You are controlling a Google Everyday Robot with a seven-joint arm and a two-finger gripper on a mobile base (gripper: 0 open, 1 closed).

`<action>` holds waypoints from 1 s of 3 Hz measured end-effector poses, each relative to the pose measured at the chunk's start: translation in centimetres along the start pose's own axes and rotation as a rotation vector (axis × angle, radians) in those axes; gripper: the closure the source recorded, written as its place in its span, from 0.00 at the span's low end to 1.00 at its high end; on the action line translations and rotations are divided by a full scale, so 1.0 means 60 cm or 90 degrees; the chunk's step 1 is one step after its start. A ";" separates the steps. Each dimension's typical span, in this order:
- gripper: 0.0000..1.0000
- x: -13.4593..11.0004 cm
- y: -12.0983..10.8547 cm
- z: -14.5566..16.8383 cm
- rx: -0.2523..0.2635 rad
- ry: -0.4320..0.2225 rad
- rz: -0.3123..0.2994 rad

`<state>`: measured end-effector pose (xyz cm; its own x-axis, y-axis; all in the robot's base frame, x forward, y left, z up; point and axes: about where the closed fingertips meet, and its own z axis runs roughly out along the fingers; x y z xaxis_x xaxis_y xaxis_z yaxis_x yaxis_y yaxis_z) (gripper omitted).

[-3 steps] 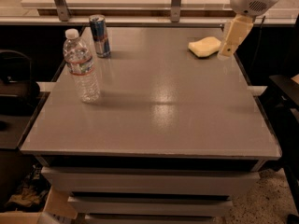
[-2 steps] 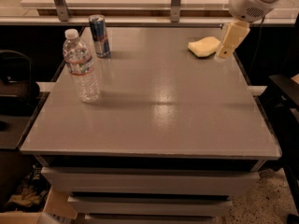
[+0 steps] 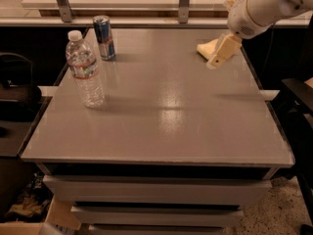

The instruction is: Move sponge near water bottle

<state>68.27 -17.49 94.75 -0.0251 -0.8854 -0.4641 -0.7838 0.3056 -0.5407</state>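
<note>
The pale yellow sponge (image 3: 206, 48) lies on the grey table (image 3: 161, 106) at the far right, partly hidden behind my gripper. My gripper (image 3: 221, 54) hangs from the white arm at the upper right, its cream fingers pointing down and left, right in front of the sponge and well above the table. The clear water bottle (image 3: 85, 70) with a white cap stands upright at the left side of the table, far from the sponge.
A blue-and-silver drink can (image 3: 104, 37) stands at the back left, behind the bottle. A metal rail and a light counter run along the back. Dark furniture flanks the table on both sides. Drawers sit under the tabletop.
My arm has moved left and down, so the gripper now covers more of the sponge. The sponge, the bottle and the can have not moved.
</note>
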 end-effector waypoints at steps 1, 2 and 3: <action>0.00 0.006 -0.019 0.045 0.003 -0.020 0.027; 0.00 0.015 -0.033 0.083 -0.006 -0.032 0.050; 0.00 0.025 -0.043 0.113 -0.011 -0.045 0.081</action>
<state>74.48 -17.26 90.70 -0.0814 -0.8133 -0.5761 -0.7880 0.4065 -0.4625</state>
